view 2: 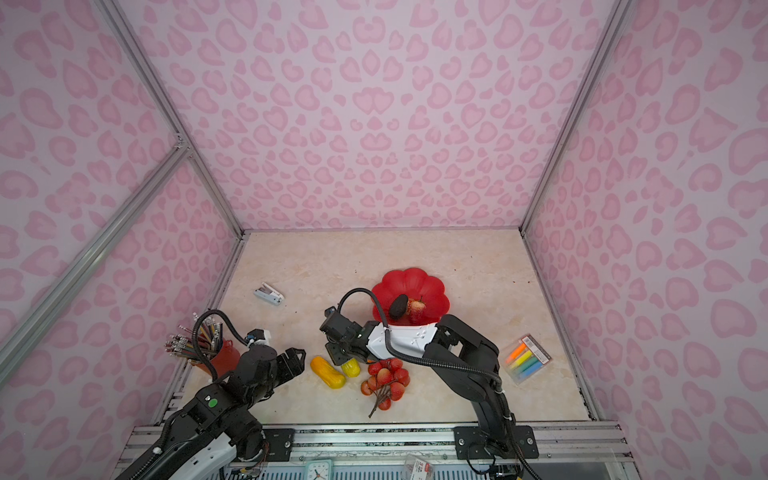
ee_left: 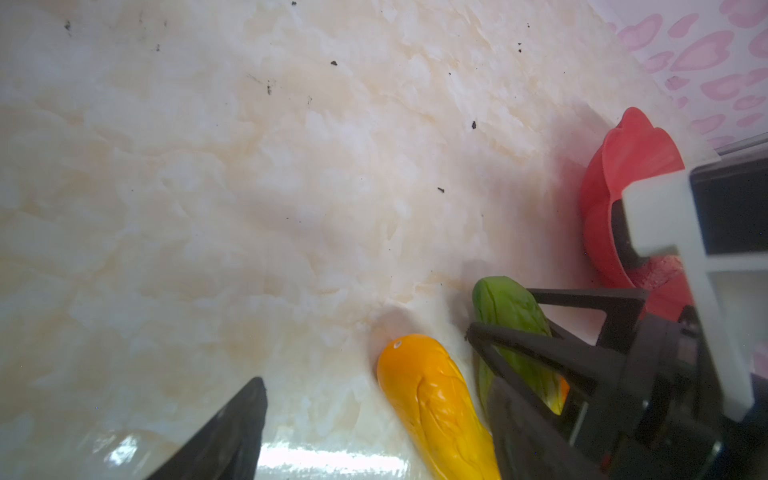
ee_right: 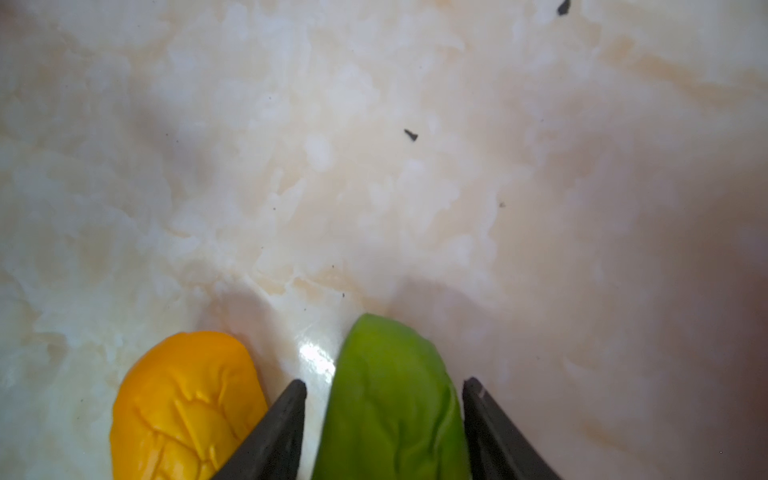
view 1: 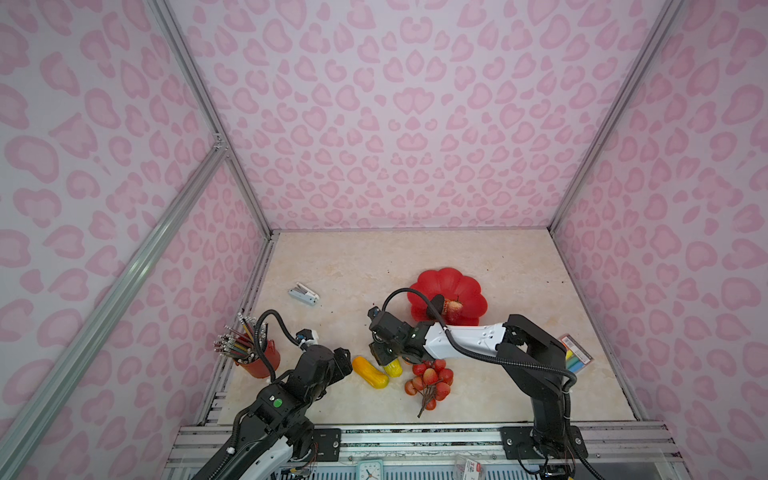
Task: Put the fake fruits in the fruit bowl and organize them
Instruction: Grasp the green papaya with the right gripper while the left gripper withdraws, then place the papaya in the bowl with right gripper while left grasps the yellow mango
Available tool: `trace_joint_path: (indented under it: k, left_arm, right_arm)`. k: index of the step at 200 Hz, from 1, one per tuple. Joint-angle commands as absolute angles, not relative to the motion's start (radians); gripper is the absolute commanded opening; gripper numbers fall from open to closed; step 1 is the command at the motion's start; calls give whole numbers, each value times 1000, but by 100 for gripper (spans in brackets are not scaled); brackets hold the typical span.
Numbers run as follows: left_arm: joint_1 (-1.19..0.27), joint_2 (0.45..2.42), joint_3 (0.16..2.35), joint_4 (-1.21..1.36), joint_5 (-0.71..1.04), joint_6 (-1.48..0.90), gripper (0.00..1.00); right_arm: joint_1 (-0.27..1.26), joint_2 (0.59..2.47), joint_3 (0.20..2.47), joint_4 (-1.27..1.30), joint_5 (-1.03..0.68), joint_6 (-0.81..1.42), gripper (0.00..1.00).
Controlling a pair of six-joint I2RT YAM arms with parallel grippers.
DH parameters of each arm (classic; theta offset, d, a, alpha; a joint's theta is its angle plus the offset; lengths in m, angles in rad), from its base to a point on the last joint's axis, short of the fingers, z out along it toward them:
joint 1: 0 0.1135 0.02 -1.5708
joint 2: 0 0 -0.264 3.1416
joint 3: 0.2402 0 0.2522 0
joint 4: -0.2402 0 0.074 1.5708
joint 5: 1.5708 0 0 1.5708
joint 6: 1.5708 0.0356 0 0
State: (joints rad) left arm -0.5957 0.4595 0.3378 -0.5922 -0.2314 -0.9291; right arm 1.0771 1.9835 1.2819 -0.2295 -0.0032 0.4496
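Right wrist view | right end effector (ee_right: 381, 380) astride green-yellow mango (ee_right: 395, 415), jaws unclamped | close centred, sparing yellow-orange mango (ee_right: 187, 407) just beside | left end effector (view 1: 347, 363) open, empty

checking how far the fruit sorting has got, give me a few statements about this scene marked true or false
1. The avocado lies in the fruit bowl. True.
2. The bunch of red berries is in the bowl. False: it lies on the table, outside the bowl.
3. The right gripper has its fingers on either side of the green-yellow mango. True.
4. The left gripper is holding the yellow-orange mango. False: its jaws are open and the mango lies on the table.
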Motion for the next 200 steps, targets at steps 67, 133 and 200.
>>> trace_joint_path:
  k: [67,133,200]
  left_arm:
    - [-595,469,322,-591,-140,-947,83]
    - [-596,516,298,-539,-5,-923,83]
    - [-613,606,301,-456,50,-916,82]
  right_arm:
    - [1006,1861,1273,-136,-64,521,30]
    - [697,1615,1235,-293,43,366,29]
    - [439,1576,1098,-272,91,381,29]
